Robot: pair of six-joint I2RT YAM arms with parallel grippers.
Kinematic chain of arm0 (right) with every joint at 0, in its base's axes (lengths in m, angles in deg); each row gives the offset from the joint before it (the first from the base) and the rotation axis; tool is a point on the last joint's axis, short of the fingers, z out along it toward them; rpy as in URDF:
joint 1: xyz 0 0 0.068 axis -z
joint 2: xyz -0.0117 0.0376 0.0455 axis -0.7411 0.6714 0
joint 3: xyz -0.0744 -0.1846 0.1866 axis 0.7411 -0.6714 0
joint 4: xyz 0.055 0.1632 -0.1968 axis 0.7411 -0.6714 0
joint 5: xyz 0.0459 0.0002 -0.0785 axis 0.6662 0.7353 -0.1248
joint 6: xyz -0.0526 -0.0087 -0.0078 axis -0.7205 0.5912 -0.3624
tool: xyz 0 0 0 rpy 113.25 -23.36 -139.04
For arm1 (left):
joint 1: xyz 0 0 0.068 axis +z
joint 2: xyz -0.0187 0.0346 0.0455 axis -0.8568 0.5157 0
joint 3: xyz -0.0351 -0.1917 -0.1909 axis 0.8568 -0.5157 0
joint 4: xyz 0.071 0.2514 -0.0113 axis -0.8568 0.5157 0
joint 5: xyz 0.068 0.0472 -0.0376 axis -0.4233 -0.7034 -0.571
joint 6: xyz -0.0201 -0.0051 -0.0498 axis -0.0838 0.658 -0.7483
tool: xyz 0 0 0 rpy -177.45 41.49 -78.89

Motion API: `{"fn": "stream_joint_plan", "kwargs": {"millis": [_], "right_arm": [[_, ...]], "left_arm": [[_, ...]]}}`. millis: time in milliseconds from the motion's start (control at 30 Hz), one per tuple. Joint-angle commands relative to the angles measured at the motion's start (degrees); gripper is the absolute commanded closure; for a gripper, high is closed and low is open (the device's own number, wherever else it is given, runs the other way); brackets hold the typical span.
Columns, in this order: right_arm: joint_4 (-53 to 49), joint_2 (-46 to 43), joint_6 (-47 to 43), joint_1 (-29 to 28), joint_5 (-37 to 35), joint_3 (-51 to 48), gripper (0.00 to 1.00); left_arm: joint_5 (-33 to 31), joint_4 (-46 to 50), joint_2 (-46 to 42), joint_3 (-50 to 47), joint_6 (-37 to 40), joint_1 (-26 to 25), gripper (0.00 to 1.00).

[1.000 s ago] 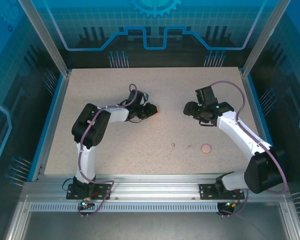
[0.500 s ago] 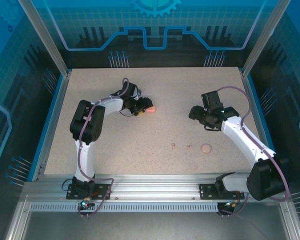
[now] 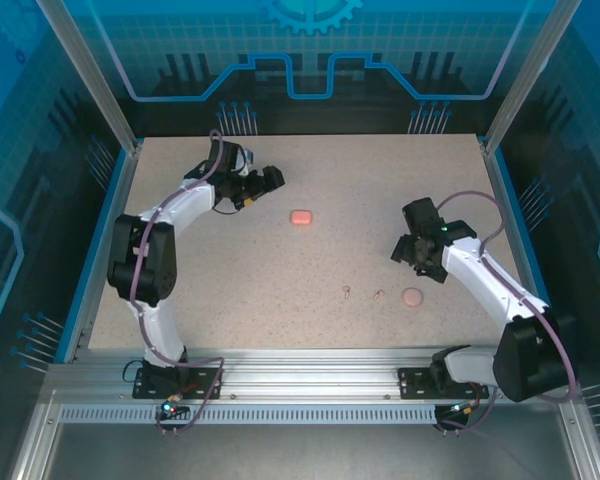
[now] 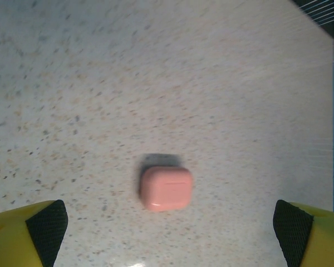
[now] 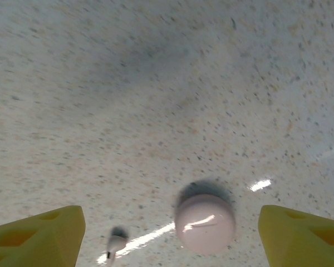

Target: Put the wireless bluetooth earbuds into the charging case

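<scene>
Glossy salmon-pink charging case (image 3: pixel 300 217) lies shut, two tiny pale earbuds (image 3: pixel 348 292) uninserted; left gripper (image 3: pixel 272 178), right gripper (image 3: pixel 406 251) spread empty.

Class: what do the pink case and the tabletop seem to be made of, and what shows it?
The pink case: probably moulded plastic, slightly glossy; rounded corners, soft highlight. The tabletop: hard speckled beige surface, perhaps laminate; dark flecks, bright glare streaks.
</scene>
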Motion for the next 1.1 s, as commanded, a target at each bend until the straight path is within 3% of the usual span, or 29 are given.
{"fn": "stream_joint_plan", "kwargs": {"millis": [0,267,367,633,833,1067], "right_arm": [[-2.14,1.88,0.92,1.12,-0.54,-1.76,0.17],[2.62,5.60,-3.31,3.31,5.58,-7.05,0.17],[4.52,6.85,-3.46,3.43,7.28,-8.26,0.18],[7.32,9.47,-3.14,3.46,9.64,-9.77,0.19],[7.34,9.36,-2.90,3.33,9.72,-11.08,0.24],[7.20,8.65,-2.76,3.73,8.54,-12.16,0.30]], "left_arm": [[-3.08,0.21,-5.17,-0.52,2.59,-1.76,0.01],[-7.64,-1.33,-12.99,-2.55,0.85,-4.72,0.01],[-6.37,-3.54,-15.71,-4.10,-1.45,-4.68,0.01],[-5.98,-3.35,-19.13,-5.78,2.49,-4.43,0.01],[-1.05,-10.42,-21.40,-11.34,-3.50,-1.55,0.01],[-0.15,-8.00,-21.53,-10.77,-3.32,-1.39,0.01]]}}
